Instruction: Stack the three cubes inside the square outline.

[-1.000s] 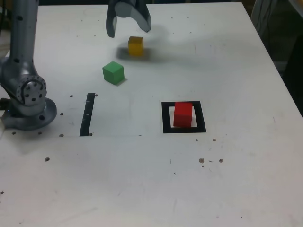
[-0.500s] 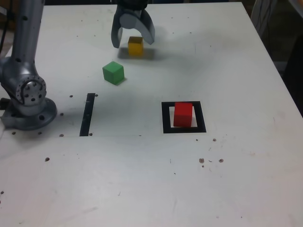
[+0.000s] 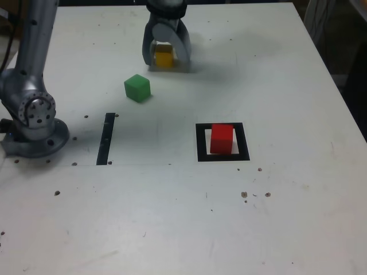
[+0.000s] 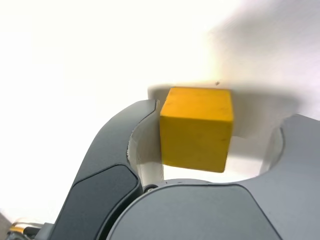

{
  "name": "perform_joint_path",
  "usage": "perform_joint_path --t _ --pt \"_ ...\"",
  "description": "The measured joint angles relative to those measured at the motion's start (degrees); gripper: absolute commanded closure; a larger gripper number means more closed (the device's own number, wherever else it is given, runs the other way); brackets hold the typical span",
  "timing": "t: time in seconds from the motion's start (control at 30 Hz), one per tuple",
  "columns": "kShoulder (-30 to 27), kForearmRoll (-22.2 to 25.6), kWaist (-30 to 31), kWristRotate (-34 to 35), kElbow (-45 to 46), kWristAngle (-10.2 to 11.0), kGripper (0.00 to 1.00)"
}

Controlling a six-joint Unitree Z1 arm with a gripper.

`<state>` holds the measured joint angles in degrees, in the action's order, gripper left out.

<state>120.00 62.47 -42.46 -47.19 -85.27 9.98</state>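
Note:
The yellow cube [image 3: 164, 57] sits on the white table at the back, between the two fingers of my gripper [image 3: 169, 65], which has come down to the table around it. In the wrist view the yellow cube [image 4: 196, 127] fills the middle of the gripper [image 4: 222, 112]. One finger touches a cube corner and the other stands off with a gap, so the gripper is open. The green cube [image 3: 137, 87] lies free, nearer and towards the exterior view's left. The red cube [image 3: 222, 138] stands inside the square outline [image 3: 200, 150].
A straight black tape strip [image 3: 106, 138] lies on the table at the exterior view's left. Beside it stands the arm's grey base [image 3: 34, 114]. The table's right edge [image 3: 344, 103] borders dark clutter.
The gripper has dropped from above the table down around the yellow cube, and its fingers have narrowed towards it. No cube has moved.

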Motion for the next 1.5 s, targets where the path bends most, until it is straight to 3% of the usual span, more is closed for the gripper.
perform_joint_path --t 0.23,0.47,0.77,0.97,1.13,1.3,1.5 --pt "0.02 0.25 0.00 0.00 -1.33 0.70 0.47" --pt "0.25 0.25 0.00 0.25 -1.29 0.90 0.66" --pt "0.20 -0.03 0.00 0.26 -1.17 0.42 0.82" --pt "-2.44 2.59 1.13 0.75 -1.71 -0.25 0.83" --pt "-9.06 10.91 7.78 4.42 -4.85 -0.16 0.85" --pt "-11.99 17.63 15.83 9.25 -7.97 -0.20 0.86" --pt "-15.76 19.40 27.44 20.72 -6.47 -0.46 0.86"
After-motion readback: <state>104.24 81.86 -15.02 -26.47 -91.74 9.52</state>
